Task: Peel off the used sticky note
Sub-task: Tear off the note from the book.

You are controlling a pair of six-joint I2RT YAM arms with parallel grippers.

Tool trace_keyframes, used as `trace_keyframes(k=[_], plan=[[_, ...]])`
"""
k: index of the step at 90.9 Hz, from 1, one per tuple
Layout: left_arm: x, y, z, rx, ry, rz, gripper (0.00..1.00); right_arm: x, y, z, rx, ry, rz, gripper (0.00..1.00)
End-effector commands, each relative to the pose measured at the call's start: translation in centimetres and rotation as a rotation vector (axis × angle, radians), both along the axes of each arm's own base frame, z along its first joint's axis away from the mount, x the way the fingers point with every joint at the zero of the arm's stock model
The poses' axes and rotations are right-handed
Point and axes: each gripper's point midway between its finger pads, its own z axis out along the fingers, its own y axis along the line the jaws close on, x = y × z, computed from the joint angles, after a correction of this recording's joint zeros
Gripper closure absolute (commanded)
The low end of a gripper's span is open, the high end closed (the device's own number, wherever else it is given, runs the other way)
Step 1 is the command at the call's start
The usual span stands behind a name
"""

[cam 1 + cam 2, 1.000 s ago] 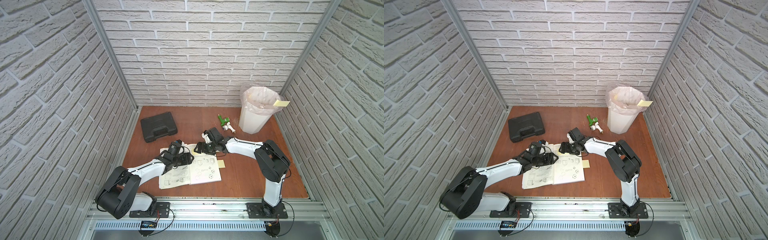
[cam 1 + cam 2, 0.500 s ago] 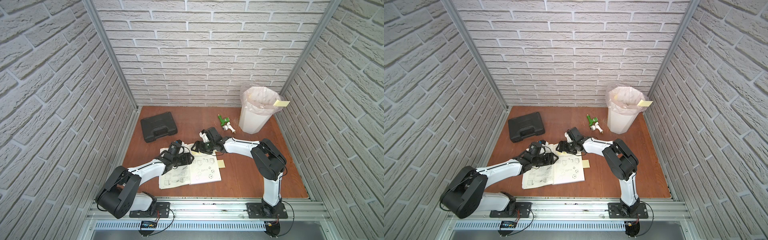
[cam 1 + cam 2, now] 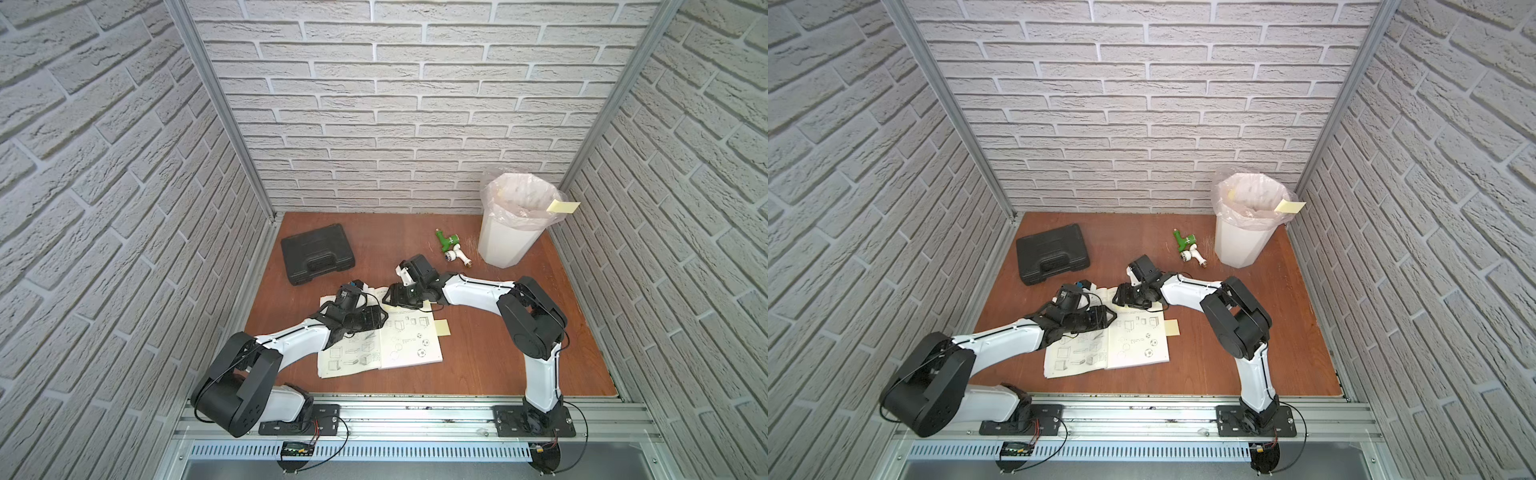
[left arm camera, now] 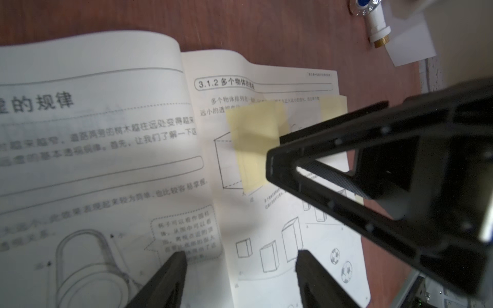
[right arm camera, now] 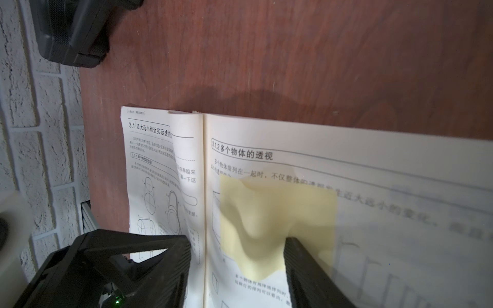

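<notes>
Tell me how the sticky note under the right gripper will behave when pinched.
Likely floppy: the sticky note buckles into a ridge inside the right gripper. Probably light, so the thin page of the book may lift with it.

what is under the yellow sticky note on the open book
The sticky note lies on the open book's right-hand page. A box drawing and a text line run under it; only their ends show, the rest is covered.

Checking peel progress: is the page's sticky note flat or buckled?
Buckled: the sticky note humps up in ridges at the right claw.
</notes>
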Motion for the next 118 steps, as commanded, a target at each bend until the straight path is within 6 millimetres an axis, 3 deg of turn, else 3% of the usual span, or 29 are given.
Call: trace_keyframes(k=[1, 90, 118], plan=[[-1.8, 1.7, -2.8, 0.068, 0.085, 0.015, 0.30, -1.6, -0.2, -2.0, -0.065, 0.058, 0.028, 0.44], [-1.9, 2.1, -3.1, 0.057, 0.092, 0.025, 0.30, -1.3, 1.4, -1.3, -0.007, 0.054, 0.052, 0.96], [-2.0, 2.2, -3.3, 0.054, 0.095, 0.028, 0.30, -1.1, 2.7, 0.9, 0.095, 0.039, 0.036, 0.97]])
